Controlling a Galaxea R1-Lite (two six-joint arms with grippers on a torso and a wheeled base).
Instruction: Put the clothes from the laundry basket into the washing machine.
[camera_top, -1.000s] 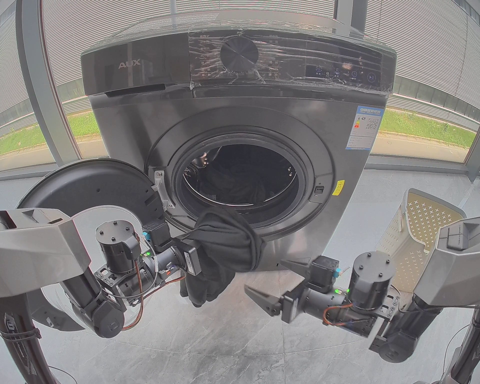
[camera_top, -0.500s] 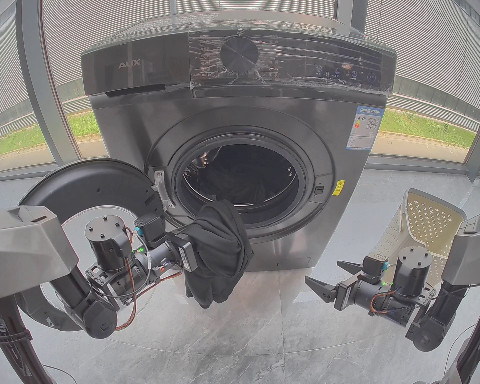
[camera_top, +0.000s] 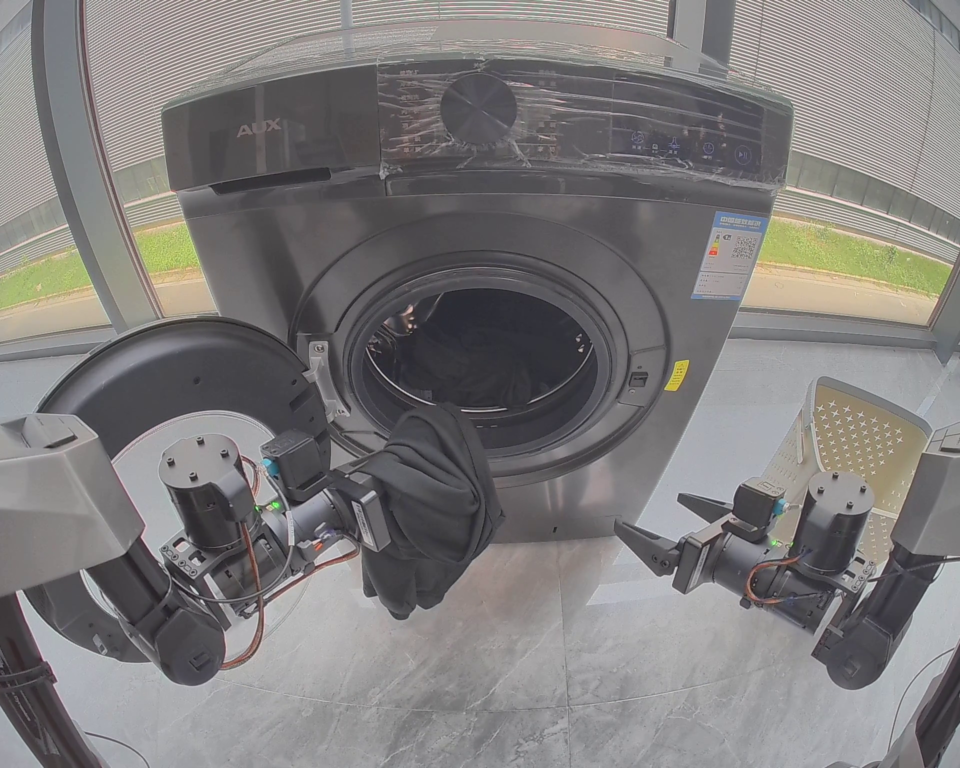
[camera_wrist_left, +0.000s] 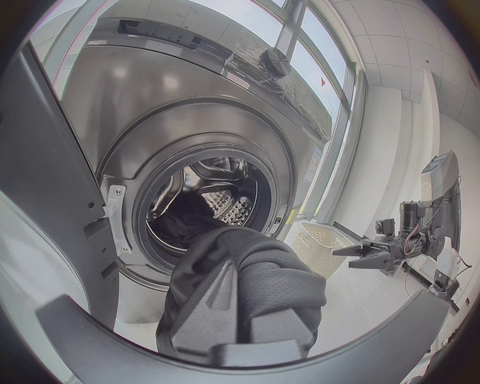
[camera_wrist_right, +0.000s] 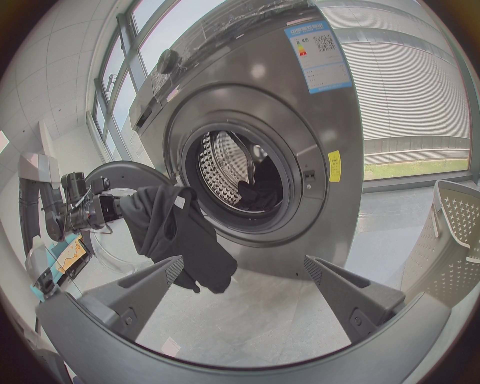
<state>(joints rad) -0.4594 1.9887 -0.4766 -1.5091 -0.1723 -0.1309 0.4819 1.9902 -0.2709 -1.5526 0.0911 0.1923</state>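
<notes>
Hanging in the lower middle of the head view, a black garment (camera_top: 440, 500) droops from the left gripper (camera_wrist_left: 245, 312), whose fingers are pinched onto a bunched fold of the cloth. The upper part of the bundle lies against the lower left rim of the washing machine (camera_top: 480, 210) opening, and its loose end dangles clear of the grey tiled floor (camera_top: 560, 660). The garment sits outside the drum (camera_top: 480, 350), just in front of and below the round opening. More dark clothing (camera_wrist_right: 262, 185) lies inside the drum, heaped toward the back.

The machine's door (camera_top: 170, 380) is swung wide open at the left of the frame, behind the left arm. The right gripper (camera_top: 650, 512) hovers at the lower right of the frame, well apart from the garment, with its two fingers spread and nothing between them; it points toward the machine's lower front panel. Behind it, at the right edge, stands the cream laundry basket (camera_top: 860, 430) with its perforated wall facing the camera, on the floor beside the machine. What the basket holds cannot be told from here.
</notes>
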